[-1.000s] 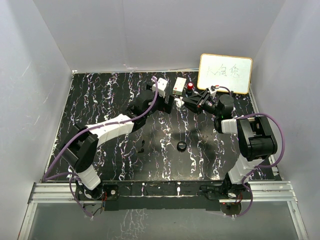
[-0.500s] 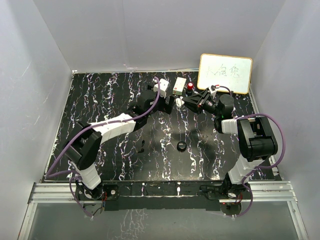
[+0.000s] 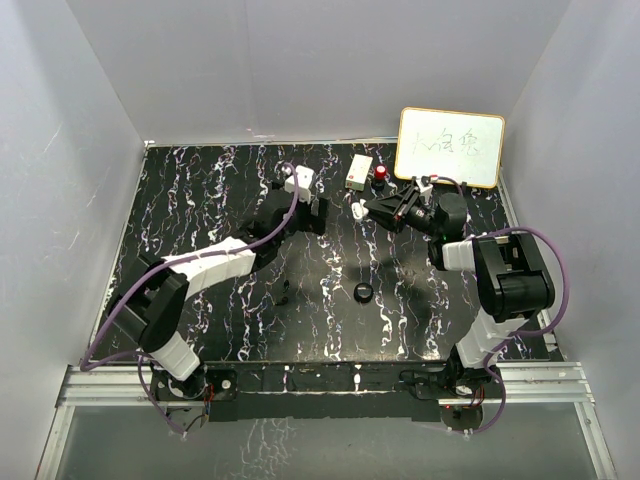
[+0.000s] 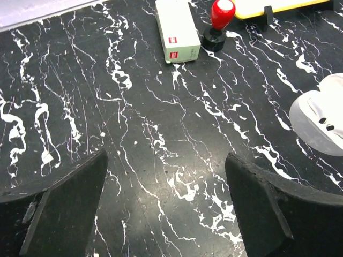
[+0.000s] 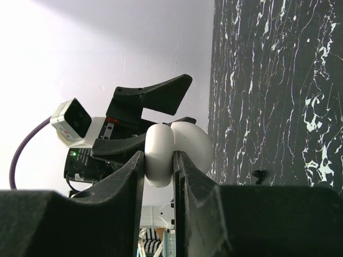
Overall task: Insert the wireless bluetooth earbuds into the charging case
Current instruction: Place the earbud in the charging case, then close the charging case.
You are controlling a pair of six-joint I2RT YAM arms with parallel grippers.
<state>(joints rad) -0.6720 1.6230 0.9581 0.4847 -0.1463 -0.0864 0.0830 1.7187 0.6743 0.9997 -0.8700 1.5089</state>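
My right gripper [image 5: 159, 160] is shut on the white charging case [image 5: 190, 142], held off the table at the back right [image 3: 357, 208]. In the left wrist view the case [image 4: 321, 120] shows at the right edge, lid open. My left gripper [image 4: 166, 203] is open and empty above bare table, to the left of the case; from above it [image 3: 318, 213] sits a short way from the right gripper [image 3: 368, 208]. Tiny black earbuds [image 3: 287, 293] lie on the table near the middle; one shows in the right wrist view [image 5: 259, 175].
A black round puck [image 3: 364, 292] lies mid-table. A white box [image 4: 177, 29] and a red-knobbed black base [image 4: 218, 24] stand at the back. A yellow-framed whiteboard [image 3: 450, 147] leans at the back right. White walls enclose the table.
My left gripper has drawn back to the left, away from the case it was next to. The right gripper still holds the case in about the same place.
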